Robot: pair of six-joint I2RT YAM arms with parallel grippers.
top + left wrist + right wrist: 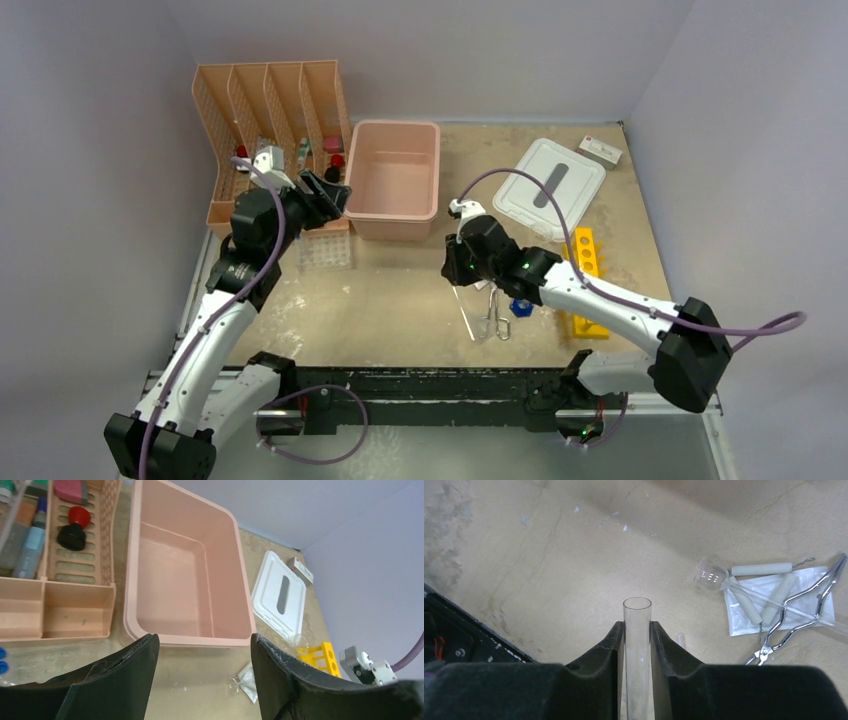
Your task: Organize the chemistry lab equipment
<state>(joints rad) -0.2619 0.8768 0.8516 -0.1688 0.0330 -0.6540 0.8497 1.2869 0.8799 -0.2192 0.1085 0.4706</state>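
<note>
Parted pincer (202, 645), pink bin (175, 580), white lid (267, 600)

A pink bin (393, 175) stands just beside a peach slotted organizer (262, 100). A white lid (575, 190) lies apart, near a small white box (601, 150).

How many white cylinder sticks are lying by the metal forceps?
3. One white cylinder lies along the small clear bag's upper edge; two more slant on the bag itself. Others may be hidden.

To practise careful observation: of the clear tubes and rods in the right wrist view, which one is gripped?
The open-ended tube, clamped in the right tool; the thin rod and long-stemmed glass bulb lie loose nearby.
</note>
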